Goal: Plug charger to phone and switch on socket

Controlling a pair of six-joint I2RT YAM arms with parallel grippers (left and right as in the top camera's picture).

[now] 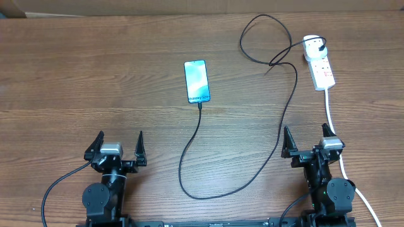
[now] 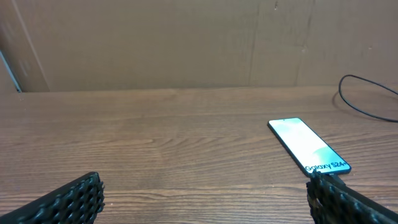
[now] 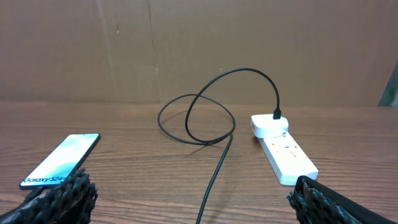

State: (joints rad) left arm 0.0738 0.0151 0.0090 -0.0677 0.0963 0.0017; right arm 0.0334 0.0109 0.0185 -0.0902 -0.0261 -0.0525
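Observation:
The phone (image 1: 196, 81) lies screen up in the middle of the table, reading "Galaxy S24+"; it also shows in the left wrist view (image 2: 308, 145) and the right wrist view (image 3: 61, 160). The black charger cable (image 1: 282, 120) has its connector tip at the phone's near end (image 1: 199, 105), loops round the near table, and runs to a black plug (image 1: 322, 45) in the white socket strip (image 1: 319, 63), also in the right wrist view (image 3: 283, 149). My left gripper (image 1: 117, 149) and right gripper (image 1: 307, 141) are open and empty at the near edge.
The strip's thick white cord (image 1: 333, 123) runs down beside the right arm. Brown cardboard walls (image 2: 186, 43) stand along the table's far edge. The cable forms a loop (image 1: 265, 41) left of the strip.

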